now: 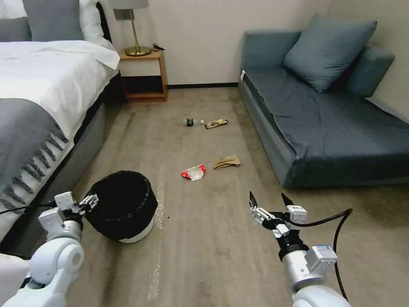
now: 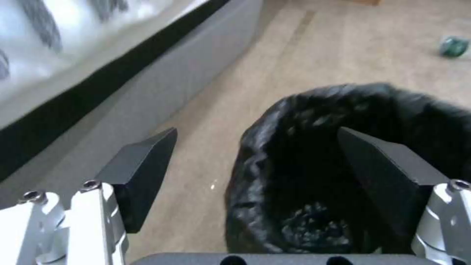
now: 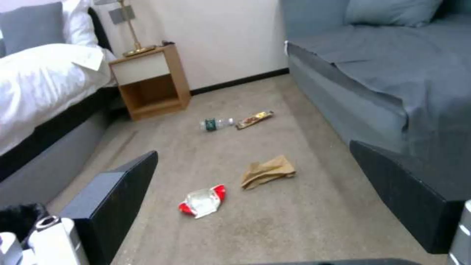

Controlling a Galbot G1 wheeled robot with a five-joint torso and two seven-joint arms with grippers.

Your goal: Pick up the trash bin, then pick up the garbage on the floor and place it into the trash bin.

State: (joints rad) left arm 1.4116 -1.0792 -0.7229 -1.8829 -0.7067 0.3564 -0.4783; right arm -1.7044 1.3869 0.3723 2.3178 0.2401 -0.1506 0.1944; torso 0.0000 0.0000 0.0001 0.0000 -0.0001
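Left gripper [image 2: 257, 154] straddles trash bin [image 1: 123, 204] rim, fingers spread.

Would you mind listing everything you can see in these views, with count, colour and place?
trash bin: one, white with black bag liner, on the carpet beside the bed
red-and-white packet: one, on the carpet mid-floor
paper bag: one, tan, crumpled, beside the packet, nearer the sofa
bottle: one, clear with green label, lying farther off
snack wrapper: one, yellow-brown, next to the bottle
bed: one, white with grey throw, left
nightstand: one, wooden, by the wall
lamp: one, brass, on the nightstand
sofa: one, blue-grey, right
left gripper: open, straddling the bin's rim
right gripper: open, above bare carpet
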